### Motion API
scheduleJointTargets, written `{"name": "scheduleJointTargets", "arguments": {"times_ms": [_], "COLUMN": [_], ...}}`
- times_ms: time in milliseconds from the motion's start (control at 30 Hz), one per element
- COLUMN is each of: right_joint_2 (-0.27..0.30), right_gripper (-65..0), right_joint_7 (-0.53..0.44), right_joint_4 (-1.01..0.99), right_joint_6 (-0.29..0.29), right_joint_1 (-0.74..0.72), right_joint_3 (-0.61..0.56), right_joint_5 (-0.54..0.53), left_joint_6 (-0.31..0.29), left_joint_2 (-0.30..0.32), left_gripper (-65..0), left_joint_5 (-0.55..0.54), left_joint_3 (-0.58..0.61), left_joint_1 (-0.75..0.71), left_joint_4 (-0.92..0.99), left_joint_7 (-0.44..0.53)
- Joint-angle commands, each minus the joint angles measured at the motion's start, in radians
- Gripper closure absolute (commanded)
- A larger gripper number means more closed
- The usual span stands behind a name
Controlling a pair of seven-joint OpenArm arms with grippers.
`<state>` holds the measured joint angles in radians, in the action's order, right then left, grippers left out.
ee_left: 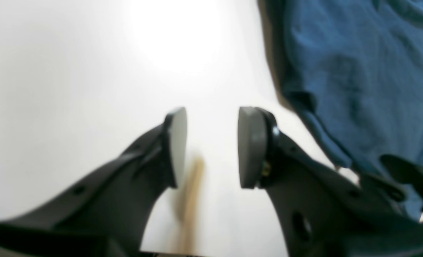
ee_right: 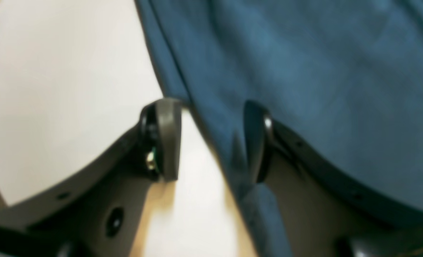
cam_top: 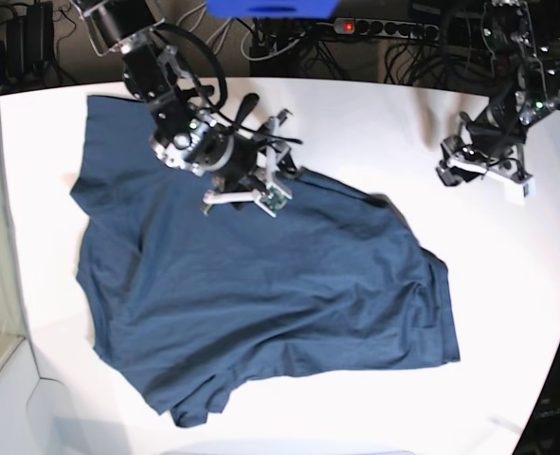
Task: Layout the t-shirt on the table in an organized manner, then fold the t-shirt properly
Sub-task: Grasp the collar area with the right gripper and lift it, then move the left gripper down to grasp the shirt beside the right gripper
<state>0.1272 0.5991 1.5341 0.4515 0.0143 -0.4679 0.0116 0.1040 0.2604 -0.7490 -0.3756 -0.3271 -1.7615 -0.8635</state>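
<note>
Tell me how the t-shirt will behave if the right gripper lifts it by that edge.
Probably floppy: the t-shirt lies rumpled with folds, so it should drape and trail rather than hold shape. Likely light. On the smooth table it may slide and bunch when dragged by the right gripper.

plain dark navy-blue t-shirt (cam_top: 261,284) on a matte white table (cam_top: 507,284); black grippers, grey pads (ee_left: 250,146).

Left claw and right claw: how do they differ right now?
The left claw hangs over bare table, with the t-shirt off to its side; the right claw sits at the shirt's edge, with cloth running between its fingers. The left claw holds nothing; whether the right one grips the cloth is unclear. In the base view the left one is far from the shirt and the right one is over it. Both stand open.
</note>
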Motion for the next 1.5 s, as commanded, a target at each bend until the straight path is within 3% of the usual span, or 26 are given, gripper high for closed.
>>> {"name": "scheduleJointTargets", "arguments": {"times_ms": [0,267,333,433,467,700,900,1033,1267,1467], "right_joint_2": [-0.001,0.004,0.005,0.005,0.005,0.044,0.044,0.042,0.015,-0.004], "right_gripper": [-28.5,-26.4,-18.6,-0.8,0.0,0.0,0.0,0.0,0.0,-17.8], "right_joint_7": [-0.02,-0.098,-0.101,-0.092,-0.092,-0.028,0.032,0.025,0.023,0.022], "right_joint_4": [-0.005,-0.116,-0.12,-0.119,-0.114,0.065,0.136,0.058,-0.252,-0.422], "right_joint_6": [0.003,0.003,0.003,0.003,0.003,0.003,0.003,0.003,0.003,0.003], "right_joint_1": [-0.01,-0.032,-0.038,-0.055,-0.057,-0.061,-0.173,-0.273,-0.442,-0.52], "right_joint_3": [0.002,0.011,0.011,0.011,0.011,0.005,0.005,0.005,0.007,0.045], "right_joint_5": [-0.011,-0.011,-0.011,-0.011,-0.011,-0.011,-0.011,-0.011,-0.011,-0.011], "left_joint_6": [0.001,0.001,0.001,0.001,0.001,0.0,0.0,0.0,0.0,0.001], "left_joint_2": [0.01,0.01,0.01,0.01,0.01,0.001,-0.011,-0.011,-0.014,-0.111], "left_gripper": [-23.4,-23.4,-23.4,-23.4,-23.4,-23.4,-23.4,-23.4,-23.4,-23.4], "left_joint_5": [-0.017,-0.016,-0.016,-0.017,-0.017,-0.019,-0.019,-0.019,-0.019,-0.013], "left_joint_3": [-0.006,-0.006,-0.004,0.002,0.002,0.003,0.031,0.059,0.077,0.097], "left_joint_1": [0.003,0.001,0.001,0.001,0.001,0.003,0.003,0.001,-0.017,-0.011], "left_joint_4": [-0.018,-0.013,-0.011,-0.013,-0.013,-0.018,-0.019,-0.019,-0.082,-0.088], "left_joint_7": [0.008,0.008,0.008,0.008,0.008,0.008,0.008,0.008,0.008,0.007]}}
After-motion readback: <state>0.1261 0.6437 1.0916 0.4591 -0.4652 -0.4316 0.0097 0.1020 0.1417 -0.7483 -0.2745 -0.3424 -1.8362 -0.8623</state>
